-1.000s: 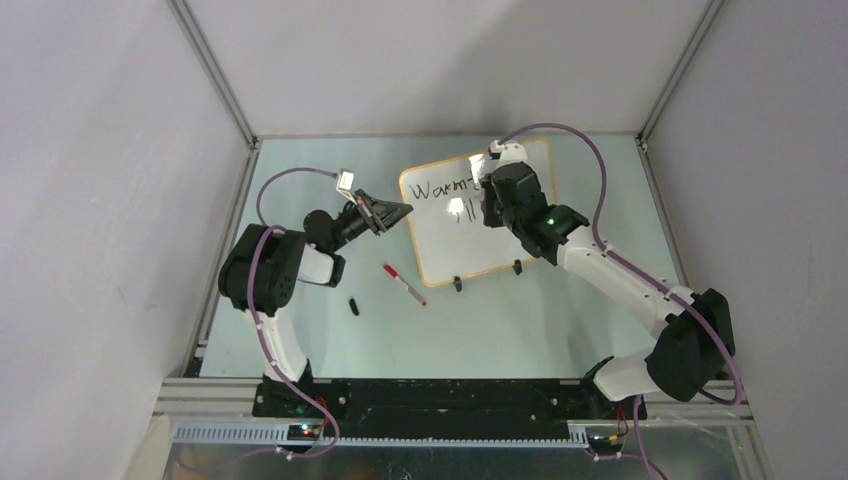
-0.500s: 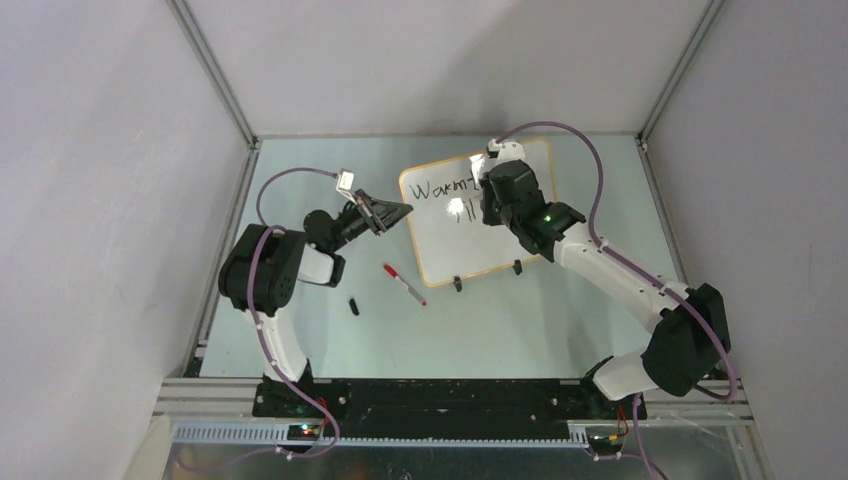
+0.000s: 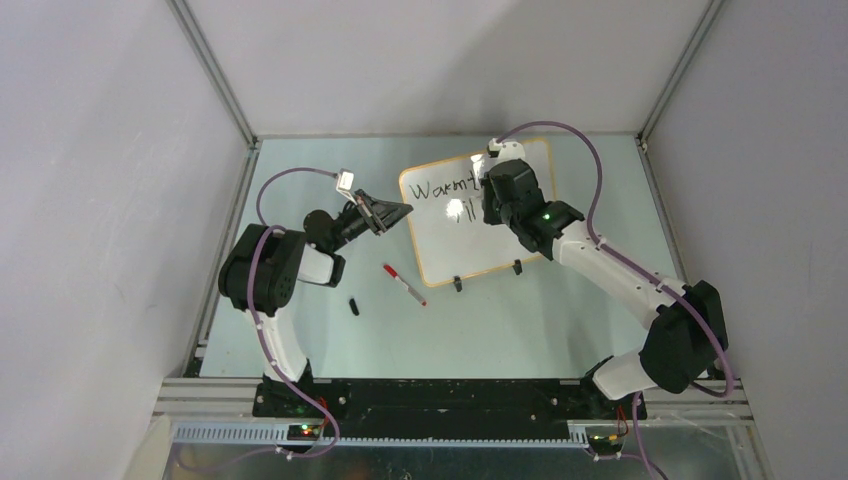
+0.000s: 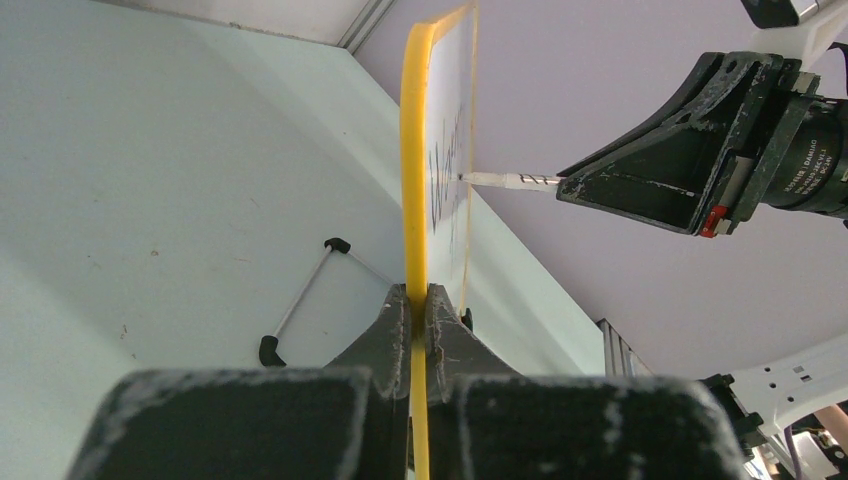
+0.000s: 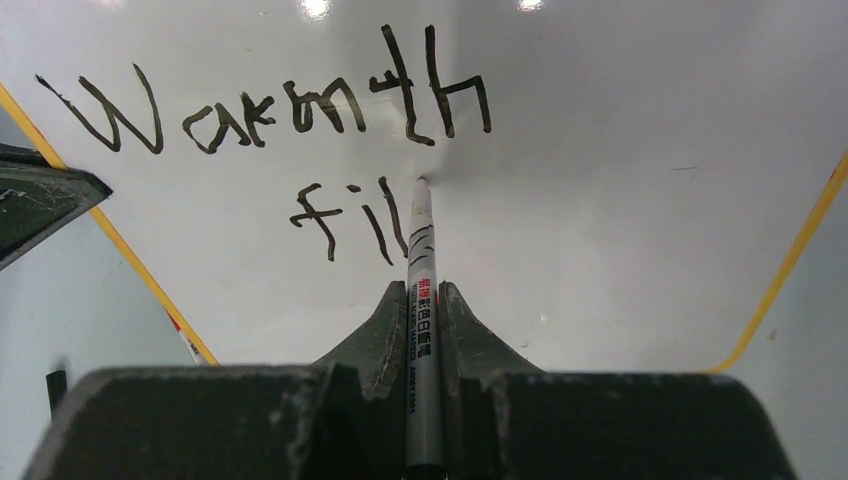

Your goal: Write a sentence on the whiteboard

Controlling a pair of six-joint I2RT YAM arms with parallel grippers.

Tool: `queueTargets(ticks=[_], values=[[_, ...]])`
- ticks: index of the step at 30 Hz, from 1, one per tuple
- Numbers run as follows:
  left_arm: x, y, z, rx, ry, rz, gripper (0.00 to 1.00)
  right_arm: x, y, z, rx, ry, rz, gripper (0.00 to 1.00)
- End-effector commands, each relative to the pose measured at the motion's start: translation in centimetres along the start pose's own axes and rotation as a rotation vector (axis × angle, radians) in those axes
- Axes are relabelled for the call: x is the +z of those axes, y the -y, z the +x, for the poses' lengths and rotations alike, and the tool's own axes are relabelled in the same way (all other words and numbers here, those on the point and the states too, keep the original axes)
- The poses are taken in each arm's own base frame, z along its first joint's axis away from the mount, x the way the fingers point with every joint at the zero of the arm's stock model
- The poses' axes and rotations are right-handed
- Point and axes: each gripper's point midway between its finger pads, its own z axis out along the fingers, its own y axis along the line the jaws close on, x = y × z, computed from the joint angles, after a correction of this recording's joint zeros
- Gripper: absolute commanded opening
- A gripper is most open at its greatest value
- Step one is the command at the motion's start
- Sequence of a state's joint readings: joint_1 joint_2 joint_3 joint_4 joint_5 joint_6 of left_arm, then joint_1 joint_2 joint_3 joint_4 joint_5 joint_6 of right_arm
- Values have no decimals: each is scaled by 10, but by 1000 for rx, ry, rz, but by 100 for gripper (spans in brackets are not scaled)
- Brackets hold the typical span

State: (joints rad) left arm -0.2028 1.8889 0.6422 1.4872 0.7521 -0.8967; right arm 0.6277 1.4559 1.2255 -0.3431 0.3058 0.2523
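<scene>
Pale green desk [image 3: 560, 320] carries the whiteboard [image 3: 470, 245] at its far centre. I find the left tool [image 4: 420, 310] closed on the board's yellow left edge. The right tool [image 5: 425, 300] grips a marker [image 5: 422, 250], tip against the board just after "fil". The sentence [image 5: 270, 110] reads "Warmth fil" on two lines. A red-tipped pen [image 3: 404, 285] and a black cap [image 3: 354, 306] lie apart on the desk, near the board's near left corner.

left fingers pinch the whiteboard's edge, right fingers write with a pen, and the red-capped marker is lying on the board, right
Not quite. The red-capped marker lies on the table, just off the whiteboard, not on it; the top external view shows this. The left fingers do pinch the board's edge, and the right fingers hold the pen to it.
</scene>
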Motion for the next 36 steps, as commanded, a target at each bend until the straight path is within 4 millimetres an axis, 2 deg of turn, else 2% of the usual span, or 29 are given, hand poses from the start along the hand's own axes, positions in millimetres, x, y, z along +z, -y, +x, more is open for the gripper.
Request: queueTargets(ticks=[1,11,29,36], values=[[0,15,-8,95,12,55,0,0,-2,-21,10,49,-4,0],[0,15,-8,97,13,55,0,-3,0,-7,13,2,3,0],[0,16,-8,97,14,55,0,-10,3,32,-5,-64,12,0],[0,16,-7,97,12,55,0,-11,3,36,-11,-72,18,0]])
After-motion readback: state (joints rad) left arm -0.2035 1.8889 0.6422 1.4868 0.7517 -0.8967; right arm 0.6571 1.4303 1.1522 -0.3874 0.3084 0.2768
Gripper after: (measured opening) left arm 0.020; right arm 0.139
